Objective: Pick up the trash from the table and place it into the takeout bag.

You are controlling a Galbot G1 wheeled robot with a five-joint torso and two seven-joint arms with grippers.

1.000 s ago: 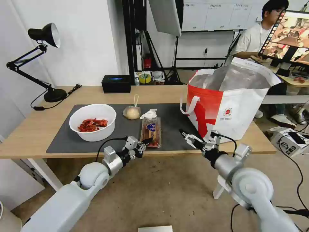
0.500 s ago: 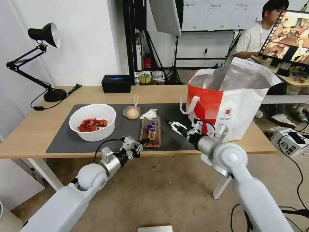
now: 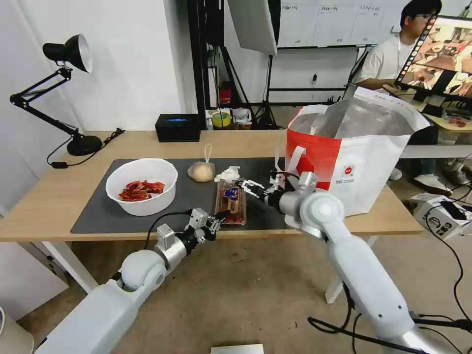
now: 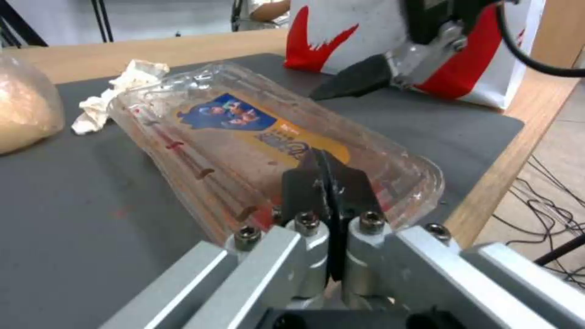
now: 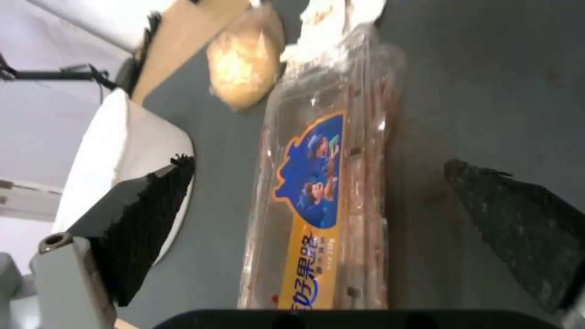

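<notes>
Right end effector (image 3: 244, 185): fingers spread wide, empty, over tray (image 3: 230, 200) near bench (image 3: 54, 196) front edge.
Left end effector (image 3: 222, 215): pinched together, at tray's front end.
Around: tissue (image 3: 227, 173), takeout bag (image 3: 354, 152).

Tissue (image 3: 227, 173) crowds the tray's (image 3: 231, 200) far end; flanks lie open

Left gripper (image 3: 220, 217) apparently closed, low; right gripper (image 3: 244, 184) spread, extended forward.

A black gripper finger hides the table (image 3: 44, 196) at three o'clock; the clear tray's (image 5: 326, 201) near end is cut off at six o'clock — its scraps too blurred to tell.
</notes>
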